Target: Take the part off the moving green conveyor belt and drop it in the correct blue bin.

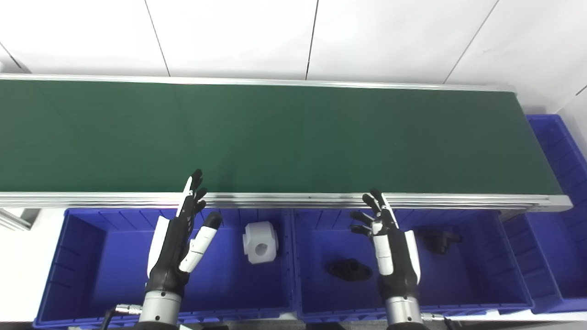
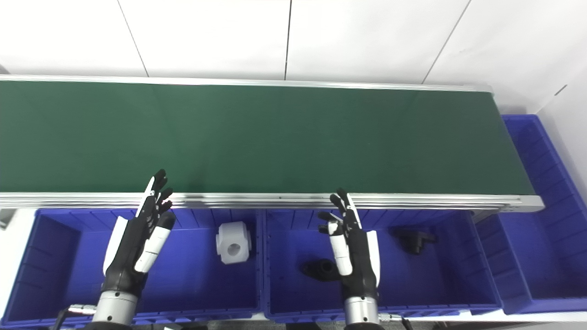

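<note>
A white blocky plastic part (image 1: 260, 241) with a round hole lies in the left blue plastic bin (image 1: 82, 275), just below the dark green conveyor belt (image 1: 275, 137), whose surface carries nothing. Two black moulded parts (image 1: 348, 269) (image 1: 439, 239) lie in the middle blue bin (image 1: 486, 279) below the belt. Both the left hand (image 1: 181, 238) and the right hand (image 1: 390, 243) hover over these bins near the belt's front rail, fingers spread, holding nothing.

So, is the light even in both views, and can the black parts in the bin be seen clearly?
Left eye view: even light on the green belt, soft glare on its front rail. Right eye view: the two black parts show little detail against the blue bin; the white part is sharp.
</note>
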`<state>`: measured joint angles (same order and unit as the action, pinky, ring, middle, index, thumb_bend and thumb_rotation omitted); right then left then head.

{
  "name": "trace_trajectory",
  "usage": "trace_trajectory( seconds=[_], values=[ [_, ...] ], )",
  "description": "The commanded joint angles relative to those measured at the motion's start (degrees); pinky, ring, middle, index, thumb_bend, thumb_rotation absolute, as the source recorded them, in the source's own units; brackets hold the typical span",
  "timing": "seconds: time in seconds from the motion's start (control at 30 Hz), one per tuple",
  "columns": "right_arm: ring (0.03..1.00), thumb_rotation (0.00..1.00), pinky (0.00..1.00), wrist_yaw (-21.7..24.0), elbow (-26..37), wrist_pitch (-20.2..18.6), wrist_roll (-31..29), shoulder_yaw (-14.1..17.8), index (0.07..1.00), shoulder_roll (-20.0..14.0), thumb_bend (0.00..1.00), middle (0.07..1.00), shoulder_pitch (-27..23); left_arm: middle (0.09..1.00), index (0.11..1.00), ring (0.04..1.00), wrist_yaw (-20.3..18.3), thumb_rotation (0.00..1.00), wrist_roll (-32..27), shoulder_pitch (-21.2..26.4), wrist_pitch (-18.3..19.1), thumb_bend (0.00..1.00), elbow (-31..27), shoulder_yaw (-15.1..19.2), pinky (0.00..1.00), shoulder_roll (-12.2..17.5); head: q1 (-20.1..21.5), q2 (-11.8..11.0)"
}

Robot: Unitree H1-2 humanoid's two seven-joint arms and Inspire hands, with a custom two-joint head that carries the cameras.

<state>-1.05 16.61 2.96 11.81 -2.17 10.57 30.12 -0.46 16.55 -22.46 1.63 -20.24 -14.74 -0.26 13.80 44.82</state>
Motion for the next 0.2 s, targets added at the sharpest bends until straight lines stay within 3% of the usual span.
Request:
trace_trajectory(
  seconds=[0.0, 0.17],
  values=[
    [0.79, 1.0, 0.69, -1.3, 0.5, 4.1, 0.0, -0.6, 0.956, -0.3, 0.87, 0.918, 0.2, 1.0, 1.0, 0.949, 1.4, 0.94, 0.5, -0.4, -4.2, 0.58, 0.0, -0.5, 0.91, -0.7, -0.6, -0.9],
    [0.828, 1.0, 0.74, -3.9, -1.9, 8.1, 2.0, -1.4, 0.969, -1.7, 0.86, 0.938, 0.1, 1.0, 1.0, 0.953, 2.5, 0.95, 0.9, -1.0, -7.5, 0.54, 2.0, -0.6, 0.93, -1.2, -1.9, -3.6]
  ],
)
